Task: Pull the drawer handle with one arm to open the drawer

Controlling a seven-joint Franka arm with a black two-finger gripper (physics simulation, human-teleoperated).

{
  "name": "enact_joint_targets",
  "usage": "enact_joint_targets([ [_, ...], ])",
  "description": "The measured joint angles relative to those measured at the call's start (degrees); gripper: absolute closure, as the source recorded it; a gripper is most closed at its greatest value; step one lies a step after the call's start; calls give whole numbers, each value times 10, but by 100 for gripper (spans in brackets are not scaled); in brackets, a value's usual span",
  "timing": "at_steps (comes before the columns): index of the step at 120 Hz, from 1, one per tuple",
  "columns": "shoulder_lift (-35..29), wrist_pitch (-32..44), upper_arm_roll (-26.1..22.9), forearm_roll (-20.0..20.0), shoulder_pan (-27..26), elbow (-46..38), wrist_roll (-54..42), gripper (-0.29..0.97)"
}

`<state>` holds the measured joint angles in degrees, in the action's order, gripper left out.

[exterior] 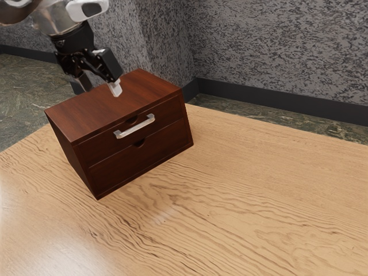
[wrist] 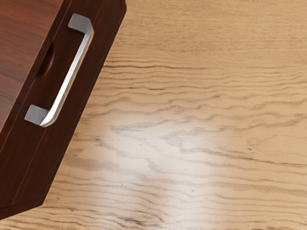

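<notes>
Cut off: arm cropped by the upper left corner of the exterior frame; cabinet (exterior: 109, 106) cropped in the wrist view (wrist: 19, 43), with part of the top and one front corner in frame.
Hard to read: far finger of the gripper (exterior: 98, 85) partly lost against the cabinet's back edge; contact between the white finger pad (exterior: 116, 88) and the cabinet top, cannot tell.
Gripper state: fingers spread apart, pinching nothing; over the cabinet top, upper left of the exterior frame.
Count: one cabinet, two drawers, one handle (exterior: 134, 126), two finger notches (exterior: 138, 143).
Handle place: on the upper drawer (exterior: 167, 112), left of frame centre, below the gripper and apart from it; in the wrist view (wrist: 64, 76), slanted across the drawer front.
Drawer state: upper front flush with the lower drawer (exterior: 144, 155); no gap seen.
Materials: cabinet dark reddish wood, boxy, glossy; handle a brushed silver bar with square ends; table (exterior: 259, 201) pale wood with wavy grain and a soft sheen; wall (exterior: 276, 40) grey, speckled; floor (exterior: 23, 86) greenish, mottled.
</notes>
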<state>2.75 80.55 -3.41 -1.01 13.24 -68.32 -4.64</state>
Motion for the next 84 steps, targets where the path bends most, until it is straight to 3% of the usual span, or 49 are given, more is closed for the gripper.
enact_joint_targets([
  [35, 35, 11, -1, 19, 6, -5, 3, 0],
  [65, 17, 2, -4, 31, 0, -40, 9, 0],
  [84, 70, 42, -9, 35, -9, -19, 4, 0],
])
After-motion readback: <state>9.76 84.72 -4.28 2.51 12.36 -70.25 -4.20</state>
